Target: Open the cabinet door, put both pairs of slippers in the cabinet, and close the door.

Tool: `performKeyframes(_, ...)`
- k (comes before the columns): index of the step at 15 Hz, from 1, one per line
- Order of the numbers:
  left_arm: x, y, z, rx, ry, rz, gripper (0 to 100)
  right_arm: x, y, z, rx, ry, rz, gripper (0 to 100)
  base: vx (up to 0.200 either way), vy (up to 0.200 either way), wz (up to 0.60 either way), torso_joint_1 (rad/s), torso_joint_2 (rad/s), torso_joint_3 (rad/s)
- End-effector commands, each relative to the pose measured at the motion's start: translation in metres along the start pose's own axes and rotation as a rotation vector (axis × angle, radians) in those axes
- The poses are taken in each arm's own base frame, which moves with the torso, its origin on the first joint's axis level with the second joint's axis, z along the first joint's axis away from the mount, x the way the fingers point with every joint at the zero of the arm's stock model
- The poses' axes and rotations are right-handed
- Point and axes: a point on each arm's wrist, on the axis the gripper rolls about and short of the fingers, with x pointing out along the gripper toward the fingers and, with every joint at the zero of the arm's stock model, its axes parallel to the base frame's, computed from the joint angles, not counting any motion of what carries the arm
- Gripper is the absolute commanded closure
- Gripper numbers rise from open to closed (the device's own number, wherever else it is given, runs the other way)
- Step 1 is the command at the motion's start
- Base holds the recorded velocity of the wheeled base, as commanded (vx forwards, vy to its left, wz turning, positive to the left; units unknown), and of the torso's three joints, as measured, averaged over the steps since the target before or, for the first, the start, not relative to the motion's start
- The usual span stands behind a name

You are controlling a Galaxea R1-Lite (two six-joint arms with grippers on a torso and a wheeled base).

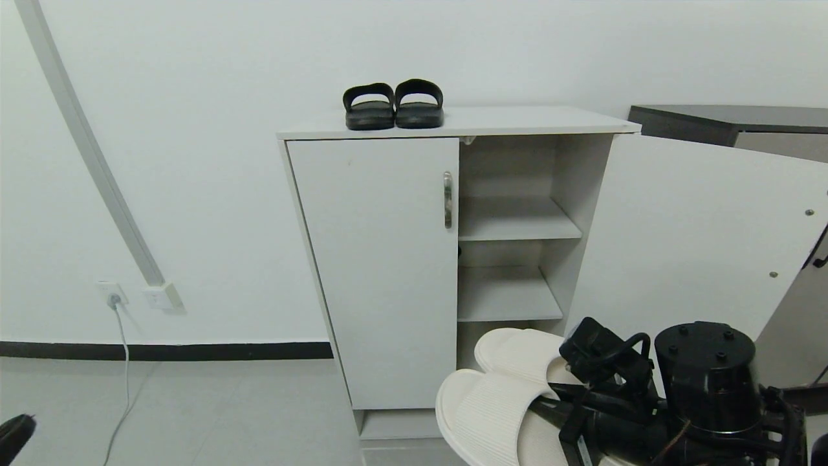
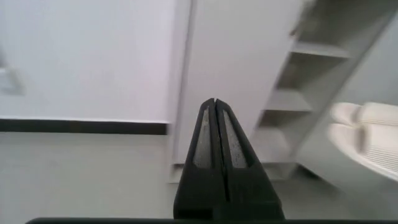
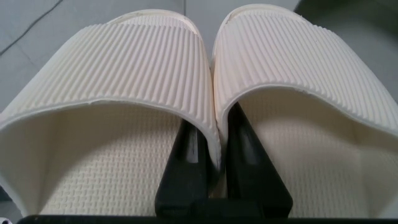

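Head view: white cabinet (image 1: 381,272) with its right door (image 1: 698,226) swung open; black slippers (image 1: 393,105) on its top towards the left, white slippers (image 1: 498,388) held near, low before the open shelves (image 1: 517,220). Left wrist view: left gripper (image 2: 215,134) closed on nothing, facing the cabinet. Right wrist view: right gripper (image 3: 216,155) clamped on the adjoining sides of both white slippers.

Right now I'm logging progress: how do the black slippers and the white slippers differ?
Colour: the black slippers are dark; the white slippers are ribbed cream. Place: the black slippers stand on the cabinet top; the white slippers hang low before its open side. Grip: the black slippers are untouched; the right hand pinches the white slippers by their inner strap edges. Both pairs sit side by side, neither inside yet.
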Motion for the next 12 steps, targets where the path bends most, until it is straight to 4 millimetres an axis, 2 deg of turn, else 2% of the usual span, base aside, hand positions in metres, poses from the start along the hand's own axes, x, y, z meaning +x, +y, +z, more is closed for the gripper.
performKeyframes(1, -0.020, 0.008, -0.037, 0.015, -0.077, 0.154, 100, -0.001, 0.000, 0.001, -0.001, -0.005, -0.001, 100, 0.000, 0.000, 0.00, 0.000, 0.00, 0.000)
performKeyframes(4, -0.029, 0.009, -0.063, 0.034, -0.139, 0.248, 100, -0.001, 0.000, 0.001, -0.001, -0.008, -0.003, 100, 0.000, 0.000, 0.00, 0.000, 0.00, 0.000)
performKeyframes(6, -0.034, 0.011, -0.077, 0.050, -0.117, 0.199, 100, -0.001, 0.000, 0.001, -0.001, -0.006, -0.001, 100, 0.000, 0.000, 0.00, 0.000, 0.00, 0.000)
performKeyframes(9, -0.035, 0.008, -0.082, 0.119, -0.091, 0.026, 100, -0.001, 0.000, 0.003, 0.001, -0.020, -0.003, 100, 0.000, 0.000, 0.00, 0.000, 0.00, 0.000)
performKeyframes(12, -0.035, 0.008, -0.083, 0.161, -0.088, 0.003, 100, 0.007, 0.001, -0.003, 0.047, 0.011, -0.070, 100, 0.000, 0.000, 0.00, 0.000, 0.00, 0.000)
